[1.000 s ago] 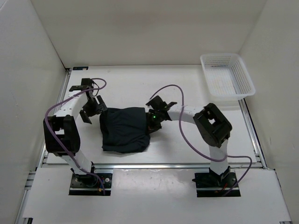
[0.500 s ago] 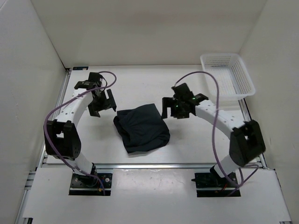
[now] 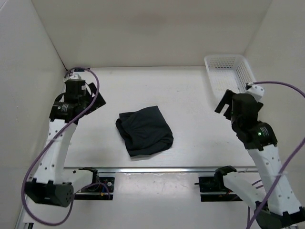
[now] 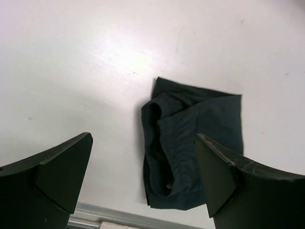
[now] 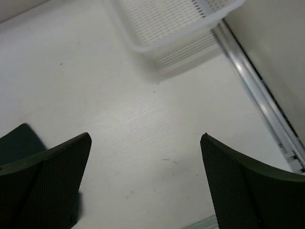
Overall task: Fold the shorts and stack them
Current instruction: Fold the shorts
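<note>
Top external view: left gripper [image 3: 94,98] and right gripper [image 3: 226,103] hang wide-jawed and empty, while the loosely folded shorts [image 3: 144,131], left unpressed, may spring open.

A white plastic mesh basket [image 3: 224,57] [image 5: 181,45] stands upright in the far right corner of the pale bench [image 3: 190,95] [image 4: 71,57] [image 5: 143,124], close to the right wall [image 3: 281,57] and just beside a metal side rail [image 5: 257,95]. White panels form the back wall [image 3: 152,33] and the left wall [image 3: 24,71]. A front rail [image 3: 157,168] edges the bench; the grey strip [image 4: 109,217] low in the left wrist view is probably that rail.
</note>
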Motion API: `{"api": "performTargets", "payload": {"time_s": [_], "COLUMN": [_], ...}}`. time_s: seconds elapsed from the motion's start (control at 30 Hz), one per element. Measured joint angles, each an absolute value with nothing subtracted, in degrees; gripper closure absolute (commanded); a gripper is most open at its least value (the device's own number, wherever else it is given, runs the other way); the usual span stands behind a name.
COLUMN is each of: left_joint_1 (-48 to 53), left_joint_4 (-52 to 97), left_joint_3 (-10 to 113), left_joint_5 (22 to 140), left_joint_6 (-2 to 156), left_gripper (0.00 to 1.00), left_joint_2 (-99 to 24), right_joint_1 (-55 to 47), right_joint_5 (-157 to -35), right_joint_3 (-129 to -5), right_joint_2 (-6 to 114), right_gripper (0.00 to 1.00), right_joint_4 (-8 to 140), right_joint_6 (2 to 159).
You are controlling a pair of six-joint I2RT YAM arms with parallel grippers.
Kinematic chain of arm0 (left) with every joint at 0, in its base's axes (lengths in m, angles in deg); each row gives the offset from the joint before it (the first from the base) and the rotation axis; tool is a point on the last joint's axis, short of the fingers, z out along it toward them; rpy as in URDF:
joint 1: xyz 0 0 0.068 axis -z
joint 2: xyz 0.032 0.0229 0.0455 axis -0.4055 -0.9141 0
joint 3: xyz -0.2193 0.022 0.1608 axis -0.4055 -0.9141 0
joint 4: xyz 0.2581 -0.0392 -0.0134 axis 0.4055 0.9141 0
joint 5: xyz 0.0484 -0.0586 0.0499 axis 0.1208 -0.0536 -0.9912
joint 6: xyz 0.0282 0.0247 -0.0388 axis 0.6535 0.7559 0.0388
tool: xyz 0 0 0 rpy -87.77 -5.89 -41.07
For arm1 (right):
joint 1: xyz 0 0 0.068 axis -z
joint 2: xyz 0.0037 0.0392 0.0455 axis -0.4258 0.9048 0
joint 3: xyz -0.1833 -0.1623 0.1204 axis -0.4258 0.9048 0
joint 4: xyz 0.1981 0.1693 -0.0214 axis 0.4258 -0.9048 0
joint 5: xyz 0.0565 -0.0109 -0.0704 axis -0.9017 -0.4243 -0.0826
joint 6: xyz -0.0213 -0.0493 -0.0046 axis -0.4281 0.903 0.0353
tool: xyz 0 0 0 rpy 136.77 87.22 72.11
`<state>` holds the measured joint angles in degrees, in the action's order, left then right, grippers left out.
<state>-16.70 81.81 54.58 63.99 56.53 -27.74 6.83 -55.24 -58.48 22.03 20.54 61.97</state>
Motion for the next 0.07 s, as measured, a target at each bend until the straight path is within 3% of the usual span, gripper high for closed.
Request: {"api": "performTargets", "payload": {"time_s": [0.07], "left_joint_1": [-16.70], "left_joint_4": [81.15], "left_joint_3": [54.56], "left_joint_5": [63.14], "left_joint_6": [56.14], "left_gripper": [0.00], "left_joint_2": [-24.20], "right_joint_1": [6.83], "right_joint_5": [-51.59], "right_joint_3": [-57.94], "right_joint_2": [19.26], "right_gripper": [0.00], "right_joint_4": [18.79], "right_joint_6": [61.97]}}
